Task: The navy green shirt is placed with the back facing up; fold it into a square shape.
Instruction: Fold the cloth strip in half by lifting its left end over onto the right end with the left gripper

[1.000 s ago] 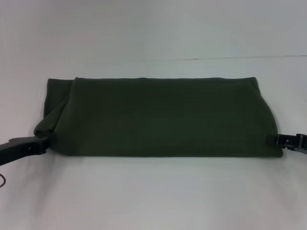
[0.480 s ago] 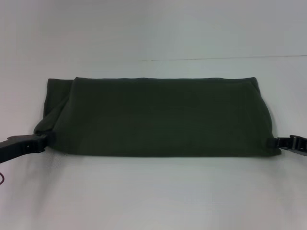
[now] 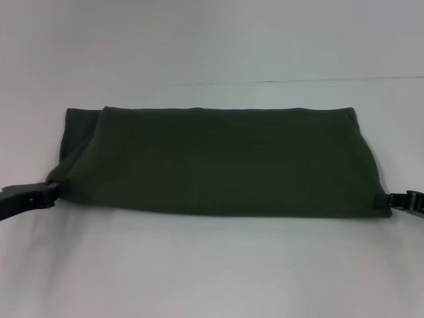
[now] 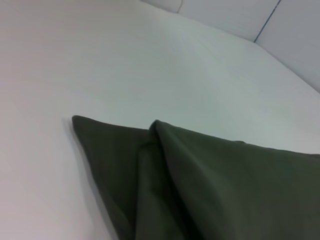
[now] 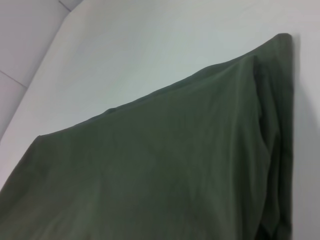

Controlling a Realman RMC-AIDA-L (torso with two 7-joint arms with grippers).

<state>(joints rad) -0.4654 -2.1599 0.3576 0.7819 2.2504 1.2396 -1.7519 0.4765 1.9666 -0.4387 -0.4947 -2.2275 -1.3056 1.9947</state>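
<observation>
The navy green shirt (image 3: 218,162) lies as a wide folded band across the white table, plain side up, with no lettering showing. My left gripper (image 3: 50,189) is at its near left corner, where the cloth tapers into the shut fingers. At the near right corner my right gripper (image 3: 385,200) is shut on the cloth's edge. In the left wrist view, the shirt (image 4: 210,190) has layered folds and a pointed corner. The right wrist view looks along the shirt (image 5: 165,170) toward its far corner.
The white table (image 3: 212,271) stretches in front of and behind the shirt. A thin seam line (image 3: 298,81) runs across the far part of the table, and both arms enter from the side edges of the head view.
Both grippers have moved outward, the left one further left and slightly up, the right one further right. The shirt's near corners are drawn slightly wider and its near edge slants up more at the left.
</observation>
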